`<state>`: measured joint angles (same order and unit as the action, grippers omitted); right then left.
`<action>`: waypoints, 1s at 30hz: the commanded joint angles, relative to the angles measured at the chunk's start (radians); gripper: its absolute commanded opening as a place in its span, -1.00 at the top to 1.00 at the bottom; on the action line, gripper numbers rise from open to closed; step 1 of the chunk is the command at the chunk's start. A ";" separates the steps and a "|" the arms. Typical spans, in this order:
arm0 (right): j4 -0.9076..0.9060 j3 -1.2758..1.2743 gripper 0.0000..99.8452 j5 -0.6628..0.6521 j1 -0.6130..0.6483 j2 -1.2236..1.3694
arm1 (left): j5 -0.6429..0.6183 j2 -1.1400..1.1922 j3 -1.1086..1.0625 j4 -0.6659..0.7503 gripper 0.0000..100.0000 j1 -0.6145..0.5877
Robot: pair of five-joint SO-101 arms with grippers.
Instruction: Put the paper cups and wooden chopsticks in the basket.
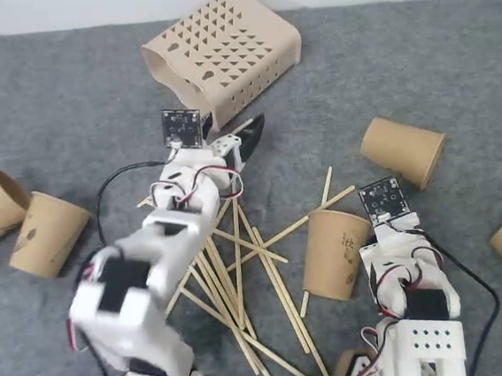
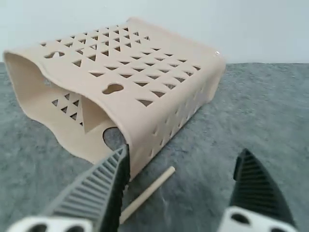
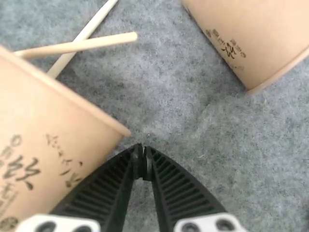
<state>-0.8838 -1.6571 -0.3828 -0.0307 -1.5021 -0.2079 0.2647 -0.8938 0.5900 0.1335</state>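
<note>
Nearest me, the right end effector (image 3: pixel 143 160) has its jaws pressed together, the tip just beside a paper cup (image 3: pixel 43 140) on the grey worktop (image 1: pixel 452 62). Wooden chopsticks (image 1: pixel 242 278) sprawl loose between the two arms. Farther off, the left end effector (image 2: pixel 184 159) gapes wide over one chopstick (image 2: pixel 147 193), just in front of the basket (image 2: pixel 135 92), which lies tipped on its side.

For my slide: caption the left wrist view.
Open left gripper faces the basket lying on its side, a chopstick beside it.
</note>
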 commanded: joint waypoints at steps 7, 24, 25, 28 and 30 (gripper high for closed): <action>-0.007 0.008 0.98 -0.014 -0.012 -0.013 | 0.003 0.456 0.501 0.063 0.34 -0.002; -0.007 0.008 0.98 -0.015 -0.012 -0.013 | -0.002 0.443 0.702 0.061 0.98 0.006; -0.007 0.008 0.98 -0.015 -0.012 -0.013 | -0.002 0.428 0.700 0.055 0.98 -0.003; -0.007 0.008 0.98 -0.015 -0.012 -0.013 | -0.003 0.362 0.702 -0.075 0.98 -0.028; -0.007 0.008 0.98 -0.015 -0.012 -0.013 | -0.003 0.295 0.700 -0.180 0.98 -0.048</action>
<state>-0.8838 -1.6571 -0.3859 -0.0307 -1.5021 -0.2125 0.7219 -0.2386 0.5654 0.1274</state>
